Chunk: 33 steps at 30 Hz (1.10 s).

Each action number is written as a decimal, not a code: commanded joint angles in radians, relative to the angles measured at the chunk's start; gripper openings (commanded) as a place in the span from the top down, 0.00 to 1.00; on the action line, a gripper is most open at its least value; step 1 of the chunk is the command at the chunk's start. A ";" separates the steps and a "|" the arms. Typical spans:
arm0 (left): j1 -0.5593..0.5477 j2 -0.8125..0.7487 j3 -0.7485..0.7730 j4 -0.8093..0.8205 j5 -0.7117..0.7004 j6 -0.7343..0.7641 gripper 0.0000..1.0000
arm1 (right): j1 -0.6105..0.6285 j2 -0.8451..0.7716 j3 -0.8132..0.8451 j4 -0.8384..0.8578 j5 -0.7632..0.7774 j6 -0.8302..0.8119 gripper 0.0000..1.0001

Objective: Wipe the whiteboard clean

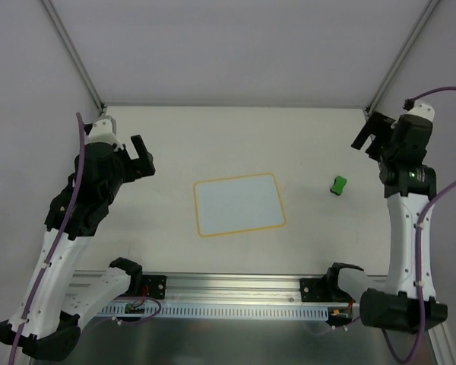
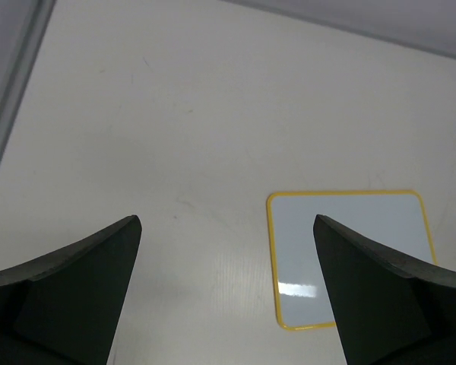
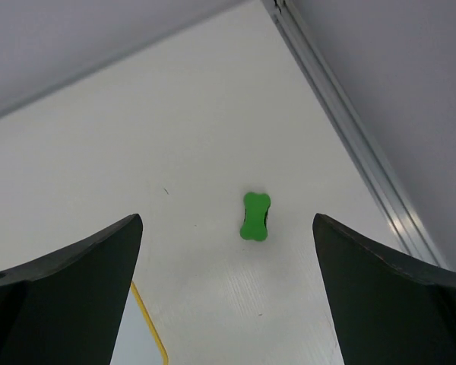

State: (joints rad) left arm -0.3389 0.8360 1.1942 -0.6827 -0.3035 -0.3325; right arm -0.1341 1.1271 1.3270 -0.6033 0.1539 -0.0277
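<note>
Currently the whiteboard (image 1: 239,204) lies flat in the middle of the bench (image 1: 213,137), long axis left to right, between the two arms. The green block (image 1: 338,185) sits apart to its right, ahead of the right jaws, long axis pointing roughly away from them; I judge the right arm (image 1: 403,220) nearer. The left jaws, like the right, stand wide and empty above the smooth white surface. I make out no marks on the board.

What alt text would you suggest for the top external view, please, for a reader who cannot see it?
A whiteboard with a yellow-orange border lies flat on the table, no marks visible. A small green block sits apart to its right, near the right gripper; both it and the left gripper are open and empty.
</note>
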 commanded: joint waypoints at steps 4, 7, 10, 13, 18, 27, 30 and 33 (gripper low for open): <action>0.003 -0.043 0.169 -0.020 -0.190 0.133 0.01 | -0.006 -0.271 0.074 -0.049 -0.074 -0.147 0.01; 0.003 -0.052 0.220 -0.021 -0.215 0.165 0.01 | -0.004 -0.326 0.100 -0.076 -0.115 -0.179 0.01; 0.003 -0.069 0.258 -0.021 -0.226 0.171 0.01 | -0.002 -0.384 0.123 -0.084 -0.143 -0.182 0.01; 0.003 -0.089 0.278 -0.021 -0.232 0.170 0.01 | 0.004 -0.408 0.159 -0.082 -0.143 -0.193 0.01; 0.003 -0.121 0.289 -0.021 -0.252 0.171 0.01 | 0.016 -0.395 0.207 -0.082 -0.195 -0.193 0.01; 0.003 -0.149 0.275 -0.021 -0.253 0.162 0.01 | 0.021 -0.394 0.225 -0.081 -0.189 -0.201 0.01; 0.003 -0.150 0.278 -0.023 -0.256 0.164 0.01 | 0.024 -0.394 0.233 -0.081 -0.188 -0.202 0.01; 0.003 -0.150 0.278 -0.023 -0.260 0.161 0.01 | 0.030 -0.400 0.238 -0.082 -0.189 -0.205 0.01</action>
